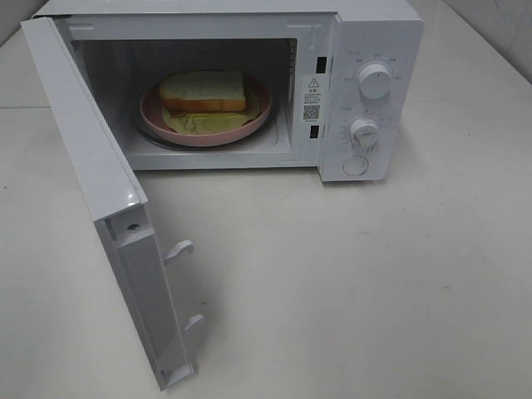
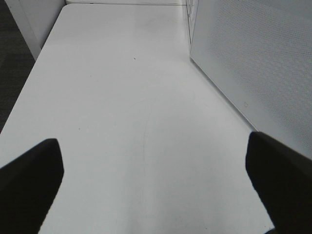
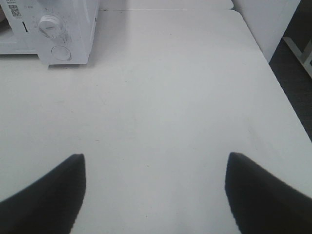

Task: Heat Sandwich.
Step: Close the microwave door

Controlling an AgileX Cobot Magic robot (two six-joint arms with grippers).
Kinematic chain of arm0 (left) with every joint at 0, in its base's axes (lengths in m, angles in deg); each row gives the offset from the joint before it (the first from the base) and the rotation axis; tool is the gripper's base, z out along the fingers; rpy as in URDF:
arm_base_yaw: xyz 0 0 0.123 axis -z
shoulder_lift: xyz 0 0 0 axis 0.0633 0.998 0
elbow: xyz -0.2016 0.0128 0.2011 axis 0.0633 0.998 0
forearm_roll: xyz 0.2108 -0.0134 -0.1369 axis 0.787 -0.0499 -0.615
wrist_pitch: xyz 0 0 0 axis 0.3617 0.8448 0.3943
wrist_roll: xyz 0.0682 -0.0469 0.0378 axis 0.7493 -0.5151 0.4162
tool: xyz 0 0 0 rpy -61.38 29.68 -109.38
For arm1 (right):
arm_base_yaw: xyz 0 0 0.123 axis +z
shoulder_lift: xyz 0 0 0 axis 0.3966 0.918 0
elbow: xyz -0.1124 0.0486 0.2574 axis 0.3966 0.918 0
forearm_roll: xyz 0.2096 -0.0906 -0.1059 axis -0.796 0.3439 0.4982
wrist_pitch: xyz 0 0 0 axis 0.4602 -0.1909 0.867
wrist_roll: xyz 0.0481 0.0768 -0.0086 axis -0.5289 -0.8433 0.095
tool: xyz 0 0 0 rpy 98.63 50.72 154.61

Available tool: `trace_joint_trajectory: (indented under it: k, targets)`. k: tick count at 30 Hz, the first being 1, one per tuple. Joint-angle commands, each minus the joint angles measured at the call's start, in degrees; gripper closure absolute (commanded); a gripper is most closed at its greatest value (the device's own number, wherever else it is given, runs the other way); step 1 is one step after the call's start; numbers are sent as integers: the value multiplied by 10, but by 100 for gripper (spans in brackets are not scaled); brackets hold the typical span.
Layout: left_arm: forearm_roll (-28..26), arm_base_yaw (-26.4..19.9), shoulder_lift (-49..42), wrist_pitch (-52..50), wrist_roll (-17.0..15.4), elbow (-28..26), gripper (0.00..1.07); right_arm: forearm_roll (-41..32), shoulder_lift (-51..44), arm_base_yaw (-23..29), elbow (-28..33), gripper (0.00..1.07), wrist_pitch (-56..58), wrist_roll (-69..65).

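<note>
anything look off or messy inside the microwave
The sandwich on the round pink plate looks askew: its square white bread slice sits toward the back, leaving pale yellow-green filling uncovered in front. The white microwave's door stands wide open. No spill or damage shows.

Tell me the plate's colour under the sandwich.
Pink plate, holding the sandwich; clearest in the exterior high view.

Microwave [image 1: 399, 41]: upper centre, on table [image 1: 374, 283].
Door [image 1: 91, 166]: open, lower left.
Plate [image 1: 249, 125]: inside microwave.
Sandwich [image 1: 204, 90]: on plate, rear half.
</note>
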Motion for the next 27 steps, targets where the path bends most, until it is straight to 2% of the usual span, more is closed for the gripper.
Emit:
trace_joint_trajectory:
  k: [1,27]
  targets:
    - [-1,-1,-15,-6,-1,1,10,-1,-16,-4,1,32,-7,7]
    - [-1,-1,-15,-6,-1,1,10,-1,-16,-4,1,32,-7,7]
